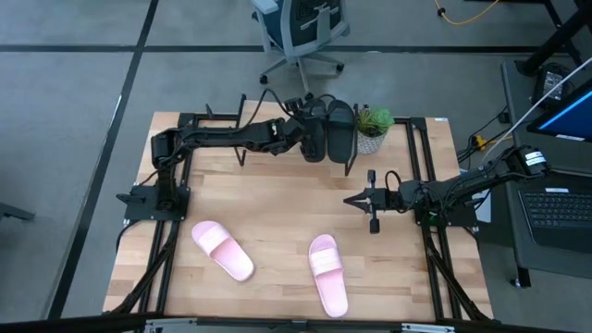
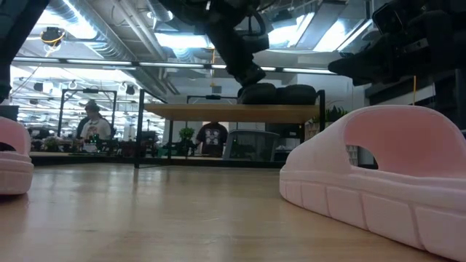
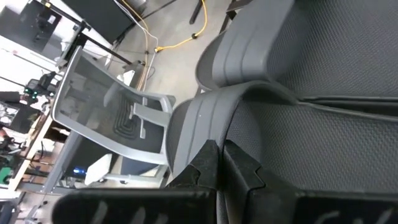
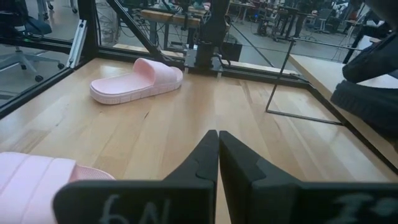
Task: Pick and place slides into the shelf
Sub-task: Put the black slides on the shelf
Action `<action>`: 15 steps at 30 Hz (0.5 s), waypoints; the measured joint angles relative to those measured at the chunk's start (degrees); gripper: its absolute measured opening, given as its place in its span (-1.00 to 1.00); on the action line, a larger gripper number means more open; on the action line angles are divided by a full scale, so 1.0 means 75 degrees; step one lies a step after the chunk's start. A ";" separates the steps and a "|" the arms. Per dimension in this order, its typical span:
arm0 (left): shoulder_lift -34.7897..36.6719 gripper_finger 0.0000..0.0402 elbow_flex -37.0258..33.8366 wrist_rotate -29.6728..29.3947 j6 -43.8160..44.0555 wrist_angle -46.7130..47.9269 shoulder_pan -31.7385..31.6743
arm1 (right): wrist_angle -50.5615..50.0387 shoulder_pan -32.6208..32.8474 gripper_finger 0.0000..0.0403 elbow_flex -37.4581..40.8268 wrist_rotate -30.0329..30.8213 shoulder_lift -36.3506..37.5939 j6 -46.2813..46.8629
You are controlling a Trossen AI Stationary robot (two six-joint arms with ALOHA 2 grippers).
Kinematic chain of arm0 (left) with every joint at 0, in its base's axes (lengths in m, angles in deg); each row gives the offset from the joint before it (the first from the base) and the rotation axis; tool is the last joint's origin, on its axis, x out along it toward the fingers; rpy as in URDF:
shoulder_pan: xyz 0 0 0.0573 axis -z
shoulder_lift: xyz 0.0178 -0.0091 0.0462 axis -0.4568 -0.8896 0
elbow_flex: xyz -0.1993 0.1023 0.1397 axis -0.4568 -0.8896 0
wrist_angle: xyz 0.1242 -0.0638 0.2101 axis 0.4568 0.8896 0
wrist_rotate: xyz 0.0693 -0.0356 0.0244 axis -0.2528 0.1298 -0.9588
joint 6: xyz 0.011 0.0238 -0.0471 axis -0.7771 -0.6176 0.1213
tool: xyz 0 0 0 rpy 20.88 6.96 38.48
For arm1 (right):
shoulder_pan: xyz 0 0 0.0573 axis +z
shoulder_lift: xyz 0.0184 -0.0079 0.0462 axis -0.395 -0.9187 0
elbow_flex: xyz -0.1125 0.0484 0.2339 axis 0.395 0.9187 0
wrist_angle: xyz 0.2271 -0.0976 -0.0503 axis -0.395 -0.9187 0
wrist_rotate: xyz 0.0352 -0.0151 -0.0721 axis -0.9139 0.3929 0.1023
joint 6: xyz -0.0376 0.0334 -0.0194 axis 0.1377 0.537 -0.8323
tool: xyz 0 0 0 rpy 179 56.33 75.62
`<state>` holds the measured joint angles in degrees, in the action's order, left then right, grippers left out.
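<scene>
Two black slides [image 1: 328, 134] lie side by side on the shelf [image 2: 204, 111] at the table's far side, soles on its plank. My left gripper [image 1: 310, 137] reaches over them, shut, its tips at the left black slide's strap [image 3: 205, 118]. Two pink slides rest sole-down on the table: one near left [image 1: 222, 250], one near the middle [image 1: 328, 273]. My right gripper [image 1: 356, 199] hovers shut at the table's right, pointing left, away from all slides. In the low view the black slides [image 2: 280, 93] sit on the plank under the left gripper [image 2: 251, 75]. My left gripper comes slanting down from the table's left at the left black slide's strap [image 3: 214, 134]. Its shut fingertips [image 3: 208, 155] lie right at the strap's edge. Nothing shows between them, and I cannot tell whether they touch the strap. The slide lies flat on the shelf.
A small potted plant [image 1: 373, 129] stands just right of the black slides on the far side. Black frame rails run along the table's left and right edges. Bare wood lies between the shelf and the pink slides. People and an office chair show beyond the table.
</scene>
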<state>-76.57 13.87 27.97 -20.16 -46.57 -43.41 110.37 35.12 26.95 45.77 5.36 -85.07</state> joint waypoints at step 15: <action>-0.0001 -0.82 0.0000 0.0043 -0.0181 -0.0090 0.0000 | 0.0026 0.0000 -0.92 0.0000 -0.0003 0.0000 -0.0032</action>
<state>-76.58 13.87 28.29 -21.52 -47.25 -43.41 110.57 35.12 26.95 45.75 5.36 -85.31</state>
